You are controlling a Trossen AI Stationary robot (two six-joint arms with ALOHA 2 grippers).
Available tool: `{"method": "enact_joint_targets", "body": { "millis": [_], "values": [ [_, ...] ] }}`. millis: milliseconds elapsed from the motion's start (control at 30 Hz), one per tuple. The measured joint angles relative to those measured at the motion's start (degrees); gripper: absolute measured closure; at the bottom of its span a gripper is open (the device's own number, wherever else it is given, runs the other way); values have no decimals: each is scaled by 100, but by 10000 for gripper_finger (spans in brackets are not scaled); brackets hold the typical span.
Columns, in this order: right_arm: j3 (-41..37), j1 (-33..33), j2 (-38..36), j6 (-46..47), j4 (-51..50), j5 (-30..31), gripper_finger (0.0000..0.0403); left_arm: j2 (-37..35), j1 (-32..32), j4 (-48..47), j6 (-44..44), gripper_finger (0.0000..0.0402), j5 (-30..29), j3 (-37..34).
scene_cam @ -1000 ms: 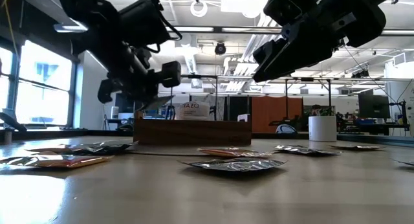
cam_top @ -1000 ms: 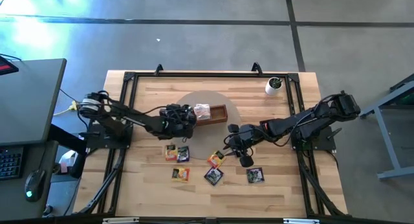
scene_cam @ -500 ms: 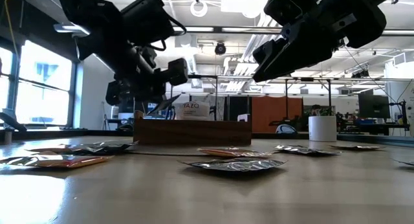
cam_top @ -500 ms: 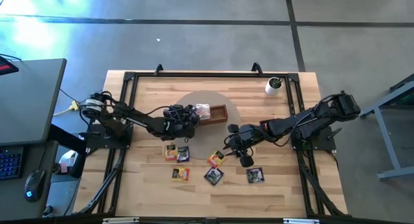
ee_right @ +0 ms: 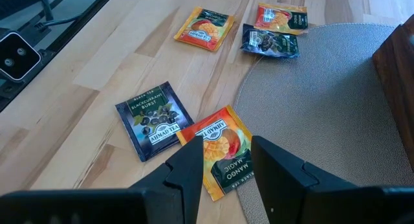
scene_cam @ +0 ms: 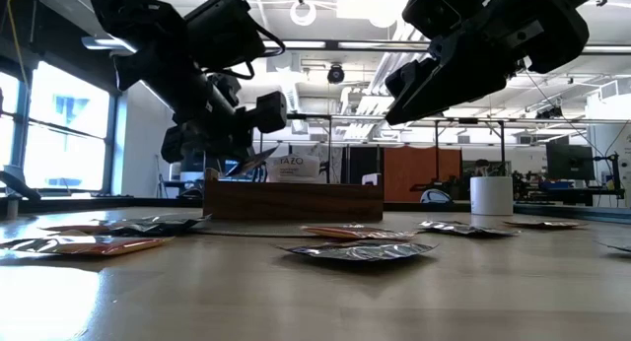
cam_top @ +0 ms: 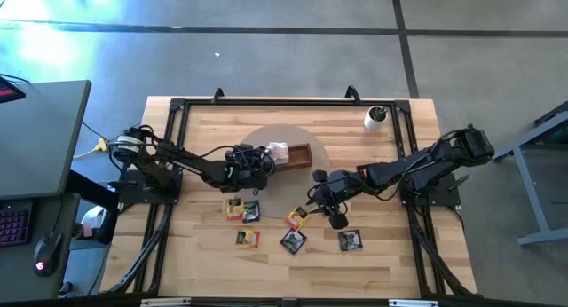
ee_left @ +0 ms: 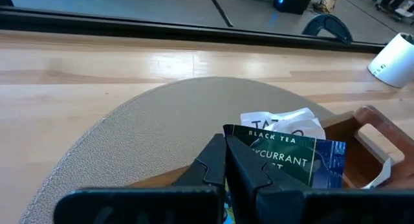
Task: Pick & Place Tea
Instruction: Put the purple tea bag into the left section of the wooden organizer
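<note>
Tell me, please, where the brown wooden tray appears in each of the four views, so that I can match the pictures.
High view: the wooden tray lies mid-table on the round grey mat, beside the left gripper.
Low view: it is the long brown box at centre.
Left wrist view: its end and handle show behind the held black sachet.
Right wrist view: only a dark corner.
Shared landmark: the mat.

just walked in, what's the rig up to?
It's sorting tea sachets into the wooden tray. The left hand is shut on a black tea sachet and holds it at the tray, above a white sachet already inside. The right hand hangs open over an orange mango sachet at the round mat's edge. Several more sachets lie loose on the table.
</note>
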Motion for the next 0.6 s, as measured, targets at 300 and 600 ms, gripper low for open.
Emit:
{"method": "enact_joint_targets", "body": {
  "millis": [300,600],
  "values": [
    [0,0,0,0,0,-2,277,-2,254,-28,32,401,672,0],
    [0,0,0,2,0,-2,277,-2,376,-28,267,401,1049,0]
  ]
}}
